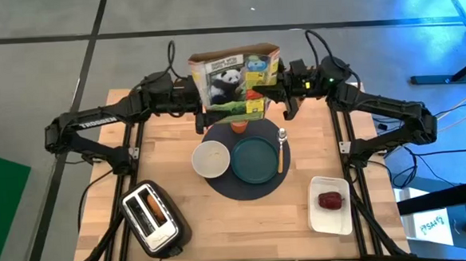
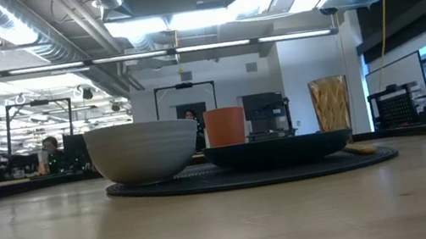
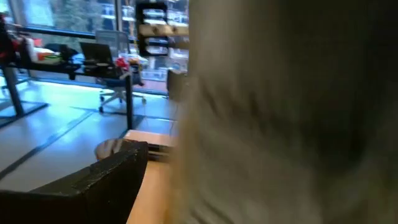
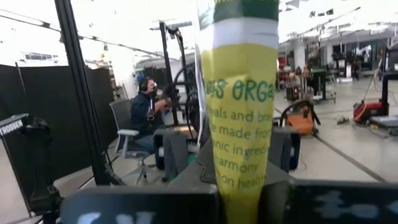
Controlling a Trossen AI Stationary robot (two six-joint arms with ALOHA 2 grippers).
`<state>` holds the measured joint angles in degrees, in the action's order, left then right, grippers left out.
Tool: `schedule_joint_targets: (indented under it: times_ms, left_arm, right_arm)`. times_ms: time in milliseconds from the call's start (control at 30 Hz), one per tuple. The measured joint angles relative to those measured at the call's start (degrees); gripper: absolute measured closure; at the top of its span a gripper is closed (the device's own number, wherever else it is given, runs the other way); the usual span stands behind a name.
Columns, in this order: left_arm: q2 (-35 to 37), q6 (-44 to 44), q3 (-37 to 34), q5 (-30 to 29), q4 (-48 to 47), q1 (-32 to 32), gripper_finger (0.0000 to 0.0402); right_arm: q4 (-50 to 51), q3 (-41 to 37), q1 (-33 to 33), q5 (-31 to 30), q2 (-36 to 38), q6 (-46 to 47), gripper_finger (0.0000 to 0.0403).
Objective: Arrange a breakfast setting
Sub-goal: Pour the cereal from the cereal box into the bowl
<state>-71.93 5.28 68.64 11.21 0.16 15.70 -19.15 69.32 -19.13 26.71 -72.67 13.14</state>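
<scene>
A cereal box (image 1: 234, 81) with a panda on its front hangs in the air over the table's far side, held by my right gripper. My left gripper (image 1: 201, 110) is at the box's left edge and my right gripper (image 1: 281, 90) at its right edge. Below it the round dark-grey mat (image 1: 244, 186) lies on the table. On the mat are the white bowl (image 1: 211, 158), the teal plate (image 1: 255, 160), the orange cup (image 1: 239, 127) and the spoon (image 1: 282, 148). The low view shows the bowl (image 2: 145, 152), the cup (image 2: 225, 126) and the plate (image 2: 278, 148), but no gripper. My left gripper is on the box's left edge (image 1: 205, 100), coming level from the table's left. In the left wrist view the box's face (image 3: 280, 112) fills the picture beside one dark finger (image 3: 93, 180) and hides the other. The box is upright and clear of the table. My right gripper pinches the box's narrow yellow side (image 4: 239, 124) between its two fingers (image 4: 143, 205), coming level from the table's right. The fingers are shut on the box's thin cardboard. The box is upright and lifted clear.
A silver toaster (image 1: 151, 219) with a browned piece in one slot stands at the near left. A white rectangular tray (image 1: 331, 213) with a dark-red fruit (image 1: 329, 200) lies at the near right. A person sits beyond the table (image 4: 146, 112).
</scene>
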Motion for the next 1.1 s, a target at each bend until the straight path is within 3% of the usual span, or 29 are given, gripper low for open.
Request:
schedule_joint_targets:
  times_ms: [167,433,533,667,767,900,1100]
  left_arm:
    - [-0.27,-1.38,0.0,0.19,-1.0,-0.54,0.0046]
    - [0.55,-4.29,0.0,-0.95,-1.11,-0.45,0.0144]
    - [2.07,-7.2,0.0,-1.86,-4.7,-0.45,0.0169]
    - [7.1,-13.09,0.0,-6.01,-14.93,-0.45,0.0177]
    - [12.47,-17.74,0.0,-9.64,-28.22,-0.41,0.0177]
    - [17.9,-21.36,0.0,-14.15,-46.63,-0.5,0.0177]
    - [22.1,-27.68,0.0,-16.07,-65.96,-0.79,0.0177]
  right_arm:
    - [-2.07,0.0,-0.01,-0.08,0.1,0.01,0.0403]
    - [-1.94,0.02,-0.01,0.89,0.14,0.01,0.04]
    - [-0.03,0.02,-0.01,0.3,0.39,0.53,0.0378]
    - [5.79,-0.04,-0.39,-1.89,4.02,-1.26,0.0312]
    - [13.72,0.15,-0.42,-8.44,8.66,-4.37,0.0252]
    - [27.18,0.15,-0.4,-23.64,14.51,-8.65,0.0189]
    - [37.06,0.09,-0.4,-33.25,20.09,-8.93,0.0161]
